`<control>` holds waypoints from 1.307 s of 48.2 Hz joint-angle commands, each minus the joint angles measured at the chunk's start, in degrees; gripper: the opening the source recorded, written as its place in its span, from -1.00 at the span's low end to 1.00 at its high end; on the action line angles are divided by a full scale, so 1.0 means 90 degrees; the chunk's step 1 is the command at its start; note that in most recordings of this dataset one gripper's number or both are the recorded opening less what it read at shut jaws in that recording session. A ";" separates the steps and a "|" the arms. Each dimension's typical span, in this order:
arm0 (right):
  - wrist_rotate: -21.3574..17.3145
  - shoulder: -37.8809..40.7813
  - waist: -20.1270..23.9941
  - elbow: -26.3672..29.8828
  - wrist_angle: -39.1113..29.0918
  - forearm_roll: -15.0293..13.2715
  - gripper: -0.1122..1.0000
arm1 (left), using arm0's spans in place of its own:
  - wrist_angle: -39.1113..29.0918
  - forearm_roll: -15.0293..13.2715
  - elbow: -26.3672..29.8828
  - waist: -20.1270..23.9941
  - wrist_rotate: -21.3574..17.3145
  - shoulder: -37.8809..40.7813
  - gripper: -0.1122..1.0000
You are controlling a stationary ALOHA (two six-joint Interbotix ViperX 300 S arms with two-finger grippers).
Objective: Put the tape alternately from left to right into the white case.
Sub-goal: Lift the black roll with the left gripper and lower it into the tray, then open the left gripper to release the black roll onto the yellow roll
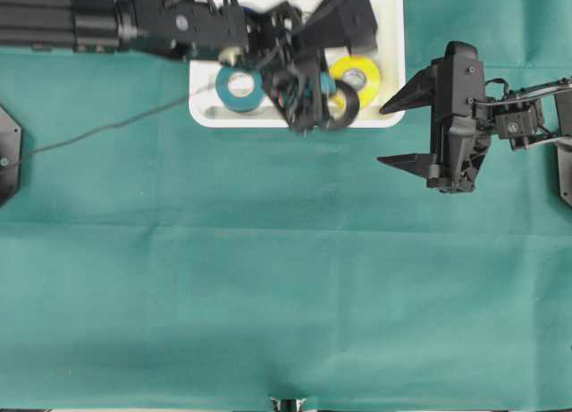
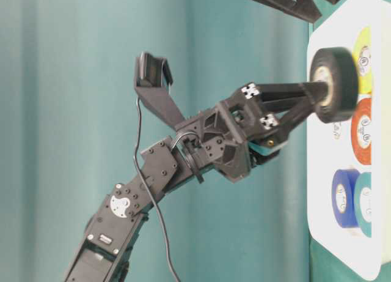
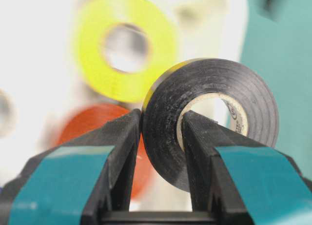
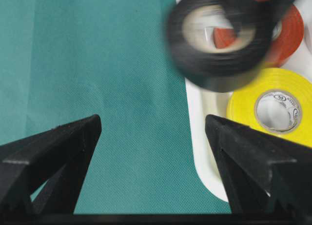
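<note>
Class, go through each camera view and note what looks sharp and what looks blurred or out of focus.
Left wrist view: black roll and fingers sharp, yellow roll and white case blurred. Right wrist view: black roll smeared, yellow roll and cloth crisp. Overhead view: left gripper heavily blurred. Table-level view: mostly sharp.

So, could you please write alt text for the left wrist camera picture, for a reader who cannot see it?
The left gripper pinches the wall of a black tape roll, one finger outside, one inside its pale core. Behind, blurred, a yellow roll and a red-orange roll lie in the white case.
</note>
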State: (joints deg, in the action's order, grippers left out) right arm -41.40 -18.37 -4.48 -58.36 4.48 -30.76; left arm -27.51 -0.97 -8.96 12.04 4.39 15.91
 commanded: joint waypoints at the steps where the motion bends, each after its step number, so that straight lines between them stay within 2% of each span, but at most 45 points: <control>1: -0.0010 -0.0088 0.0010 0.0049 0.0059 0.0010 0.54 | 0.0244 0.0010 0.0137 0.0137 -0.0039 -0.0166 -0.35; 16: -0.0010 -0.0098 0.0000 0.0049 0.0059 0.0020 0.54 | 0.0527 0.0010 0.0156 0.0586 -0.0098 0.0039 -0.35; 40: -0.0020 -0.0088 0.0010 0.0010 0.0059 0.0020 0.54 | 0.0605 0.0000 0.0244 0.0605 -0.0234 0.0107 -0.34; 42: -0.0020 -0.0098 0.0010 0.0000 0.0059 0.0020 0.54 | 0.0605 0.0010 0.0225 0.0596 -0.0244 0.0098 -0.19; 50: -0.0020 -0.0088 0.0010 -0.0010 0.0049 0.0020 0.54 | 0.0615 0.0010 0.0205 0.0586 -0.0400 0.0039 0.66; 53: -0.0020 -0.0088 0.0010 -0.0020 0.0059 0.0020 0.54 | 0.0615 0.0010 0.0195 0.0557 -0.0518 0.0010 0.88; 56: -0.0010 -0.0088 0.0010 -0.0020 0.0049 0.0020 0.54 | 0.0615 -0.0010 0.0186 0.0537 -0.0596 -0.0010 0.99; 63: -0.0010 -0.0088 0.0010 -0.0010 0.0059 0.0020 0.54 | 0.0615 -0.0010 0.0166 0.0469 -0.0605 -0.0088 1.00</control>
State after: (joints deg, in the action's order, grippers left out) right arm -41.48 -18.37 -4.57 -58.89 4.57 -30.67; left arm -22.41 -0.97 -8.70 16.70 -1.05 18.19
